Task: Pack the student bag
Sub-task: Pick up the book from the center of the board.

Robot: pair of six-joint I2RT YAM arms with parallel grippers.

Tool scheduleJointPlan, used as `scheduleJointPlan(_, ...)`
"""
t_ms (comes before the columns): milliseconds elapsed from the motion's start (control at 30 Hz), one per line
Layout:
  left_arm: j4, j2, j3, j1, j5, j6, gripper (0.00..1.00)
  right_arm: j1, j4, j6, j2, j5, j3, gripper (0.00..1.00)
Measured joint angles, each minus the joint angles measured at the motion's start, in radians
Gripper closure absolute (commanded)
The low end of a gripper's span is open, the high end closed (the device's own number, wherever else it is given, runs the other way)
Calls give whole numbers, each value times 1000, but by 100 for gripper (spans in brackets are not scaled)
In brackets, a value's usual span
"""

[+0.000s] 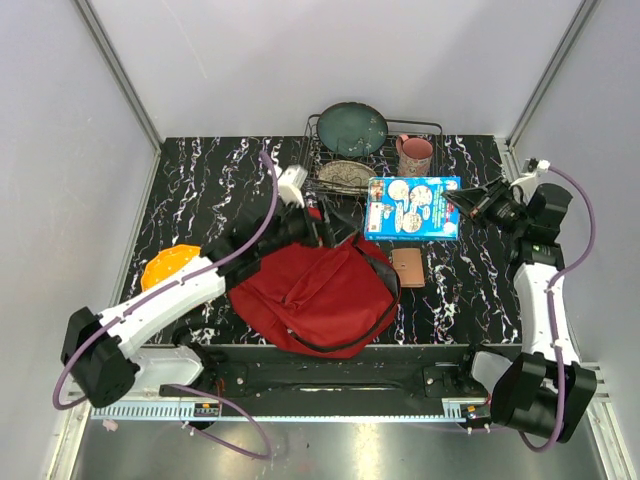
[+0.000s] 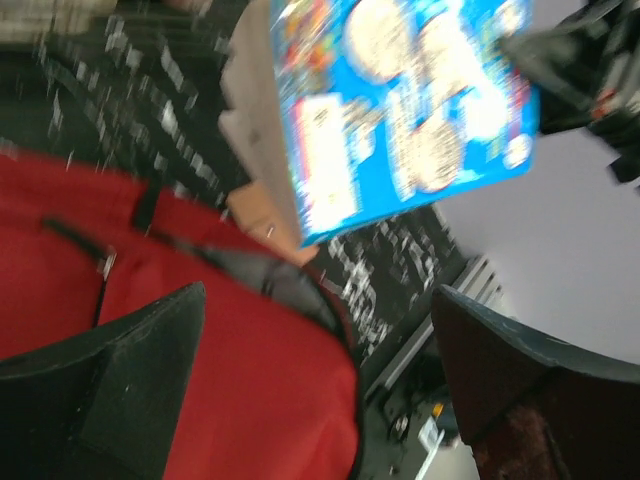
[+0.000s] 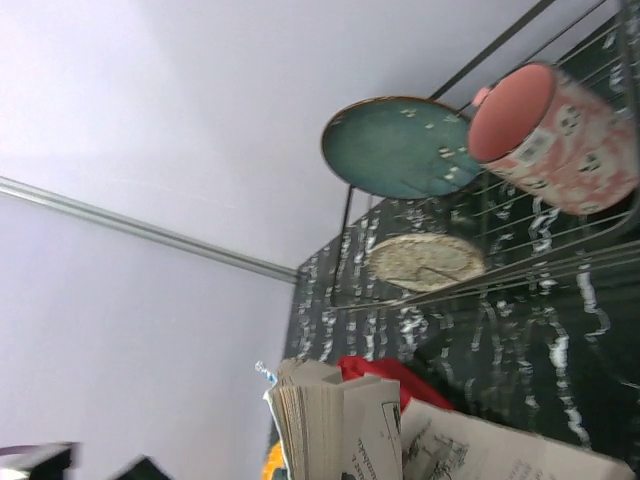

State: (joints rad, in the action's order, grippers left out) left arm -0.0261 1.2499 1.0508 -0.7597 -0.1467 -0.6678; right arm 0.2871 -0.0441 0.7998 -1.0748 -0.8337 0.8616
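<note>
The red student bag [image 1: 315, 290] lies flat at the table's front centre, dark straps curling along its right side. My left gripper [image 1: 318, 228] hovers over the bag's far edge. In the left wrist view its gripper [image 2: 320, 385] is open, with red bag fabric [image 2: 250, 390] between the two black fingers [image 2: 130, 380]. My right gripper [image 1: 463, 203] is shut on the right edge of a blue picture book [image 1: 413, 208] and holds it raised beyond the bag. The book also shows in the left wrist view [image 2: 410, 110]. Its pages [image 3: 340, 430] fan open in the right wrist view, where the fingers are hidden.
A small brown wallet-like item [image 1: 407, 267] lies right of the bag. An orange object [image 1: 170, 265] sits at the left under my left arm. A wire dish rack [image 1: 318, 150] at the back holds a green plate [image 1: 352, 128], a patterned plate [image 1: 346, 174] and a pink mug [image 1: 414, 155].
</note>
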Motion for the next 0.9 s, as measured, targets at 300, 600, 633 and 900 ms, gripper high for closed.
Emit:
scheduleJointPlan(300, 139, -160, -338, 8, -39, -155, 1, -93, 150, 195, 104, -100, -158, 100)
scheduleJointPlan(600, 426, -138, -401, 23, -109, -315, 1, -248, 296, 309, 127, -47, -240, 100)
scheduleJointPlan(633, 451, -129, -407, 26, -109, -332, 1, -249, 313, 318, 128, -45, -246, 100)
scheduleJointPlan(900, 457, -141, -441, 28, -100, -378, 1, -262, 326, 328, 135, -35, -260, 100)
